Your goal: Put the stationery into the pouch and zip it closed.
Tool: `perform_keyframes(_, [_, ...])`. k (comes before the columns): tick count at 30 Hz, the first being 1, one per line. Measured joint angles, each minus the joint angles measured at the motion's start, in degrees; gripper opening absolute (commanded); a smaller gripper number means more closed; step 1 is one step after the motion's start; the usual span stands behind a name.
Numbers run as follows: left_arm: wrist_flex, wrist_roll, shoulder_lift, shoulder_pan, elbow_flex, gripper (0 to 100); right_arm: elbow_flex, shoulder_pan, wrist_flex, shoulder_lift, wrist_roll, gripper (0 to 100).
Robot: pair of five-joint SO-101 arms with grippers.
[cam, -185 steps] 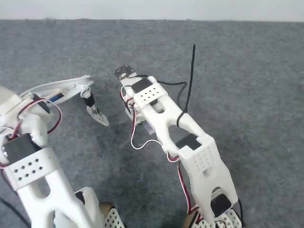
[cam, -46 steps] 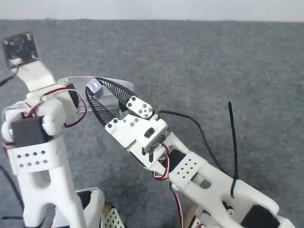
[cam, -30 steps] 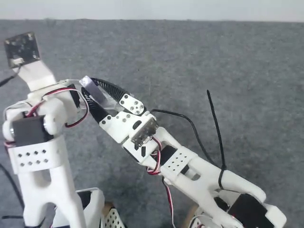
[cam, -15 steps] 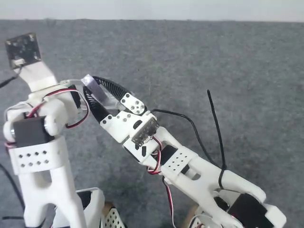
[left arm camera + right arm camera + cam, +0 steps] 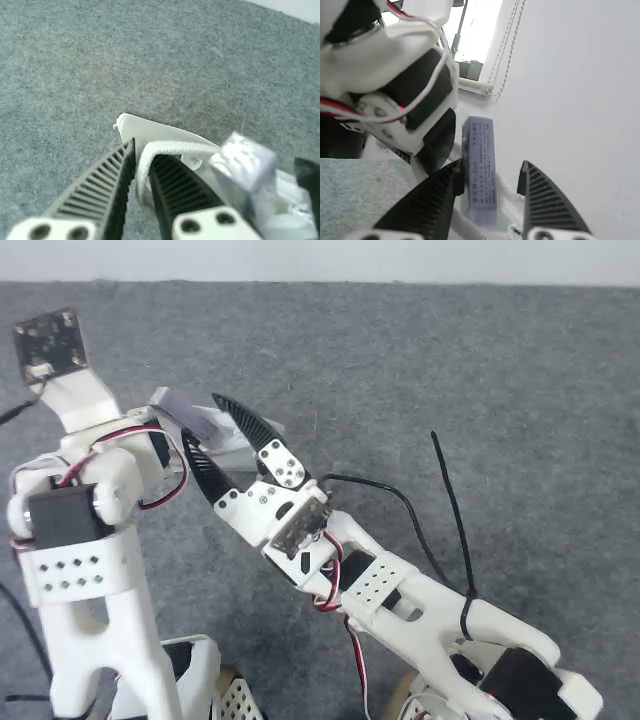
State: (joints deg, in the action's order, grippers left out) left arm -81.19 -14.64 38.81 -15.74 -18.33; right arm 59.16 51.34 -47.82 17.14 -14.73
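Observation:
The pouch (image 5: pixel 243 453) is clear with a white zip edge and hangs raised above the grey mat. My left gripper (image 5: pixel 140 155) is shut on that zip edge (image 5: pixel 170 146). A pale lavender eraser block (image 5: pixel 183 412) stands in the pouch mouth, leaning out of it. My right gripper (image 5: pixel 200 417) is open, its black fingers on either side of the eraser (image 5: pixel 479 165) with a gap on one side. From the left wrist view the eraser (image 5: pixel 243 155) sits just beyond my left fingers, over the pouch (image 5: pixel 155 132).
Grey felt mat (image 5: pixel 480 370) covers the table, with free room to the right and far side. Both arm bases (image 5: pixel 200 680) stand at the near edge. A black cable (image 5: pixel 450 510) arcs up from the right arm.
My right gripper, shut on the eraser half a second ago, has opened and let it go; the eraser now rests in the pouch mouth. The left arm has moved with the pouch.

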Motion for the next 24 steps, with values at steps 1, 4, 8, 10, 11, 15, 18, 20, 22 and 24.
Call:
perform_keyframes(1, [0.0,0.0,0.0,0.0,0.0,1,0.44,0.0,0.0,0.35,-0.18,11.0])
perform_keyframes(4, [0.0,0.0,0.0,0.09,0.0,1,2.9,0.0,0.0,3.52,-0.18,6.1])
perform_keyframes(8, [0.0,0.0,0.0,0.09,0.0,1,7.74,-0.26,1.14,10.55,-0.53,0.9])
perform_keyframes(10, [0.0,0.0,0.0,-0.26,0.0,1,8.35,-0.53,4.92,14.07,-0.53,0.6])
perform_keyframes(11, [0.0,0.0,0.0,-0.26,0.0,1,8.44,-0.26,7.3,15.47,-0.53,0.6])
perform_keyframes(15, [0.0,0.0,0.0,-0.26,0.0,1,8.44,0.53,16.53,19.87,-0.53,0.6])
perform_keyframes(18, [0.0,0.0,0.0,-0.26,0.0,1,8.44,1.93,21.89,22.42,-0.53,0.6])
perform_keyframes(20, [0.0,0.0,0.0,-0.26,0.0,1,8.44,2.2,23.38,23.3,-0.53,0.6])
perform_keyframes(22, [0.0,0.0,0.0,-0.26,0.0,1,8.35,2.29,23.91,23.38,-0.53,0.6])
perform_keyframes(24, [0.0,0.0,0.0,-0.26,0.0,1,8.35,2.29,24.26,23.47,-0.53,0.6])
